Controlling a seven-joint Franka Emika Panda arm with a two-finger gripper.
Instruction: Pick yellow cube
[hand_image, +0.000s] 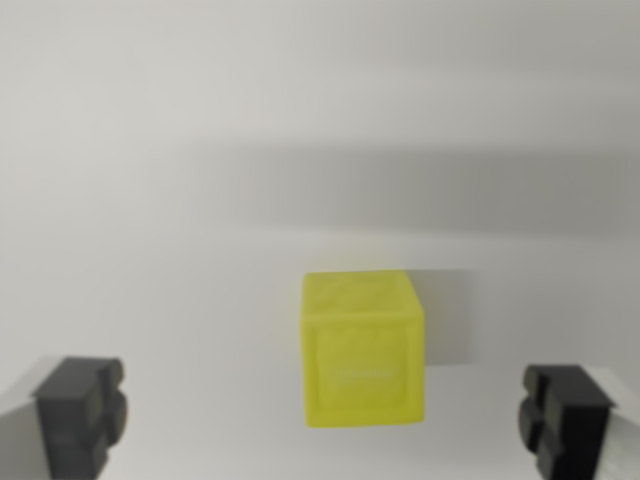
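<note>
Cube (361, 350), yellow, crate-patterned faces, sits between spread fingers (80, 410).

A yellow cube (360, 350) sits on the pale table (150, 200) in front of me, a little right of the middle of my wrist view. It stands flat, with its top face and one side face turned toward me, and the picture is somewhat blurred. My two dark fingers (80, 410) show at the bottom corners, one at the wrist view's left and one at its right, spread wide. The cube lies between them and farther out, touching neither. A soft grey shadow falls just right of the cube.
</note>
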